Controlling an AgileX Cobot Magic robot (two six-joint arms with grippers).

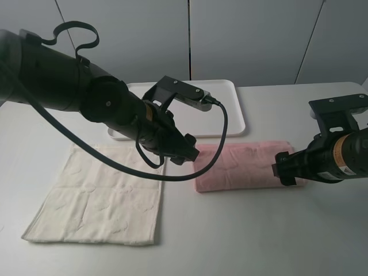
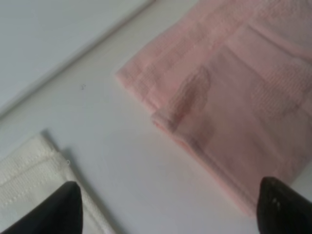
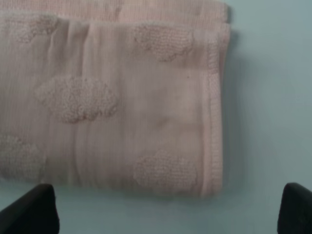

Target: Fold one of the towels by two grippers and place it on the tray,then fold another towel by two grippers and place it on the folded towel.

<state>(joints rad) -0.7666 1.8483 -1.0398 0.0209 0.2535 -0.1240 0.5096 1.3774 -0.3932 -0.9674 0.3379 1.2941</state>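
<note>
The left black claw-like gripper [image 1: 190, 154] hangs over the white table [image 1: 230, 236] with its prongs spread wide, pinching nothing. In its wrist view one dark fingertip [image 2: 66, 209] stands over the corner of the cream off-white terry towel [image 1: 100, 195], which lies flat on that side of the claw. The other fingertip stands at the long edge of the pale pink terry towel [image 1: 244, 167]. This pink towel lies on the table, folded in layers into a long strip. One end is just ahead of the left claw, and the strip runs away from it toward the right black claw-like gripper [image 1: 283, 167]. That claw is also spread and empty, and the strip's hemmed short end lies just ahead of its tips. The flat white rectangular plastic tray [image 1: 236, 123] lies beyond the left claw, past the strip's far edge.
</note>
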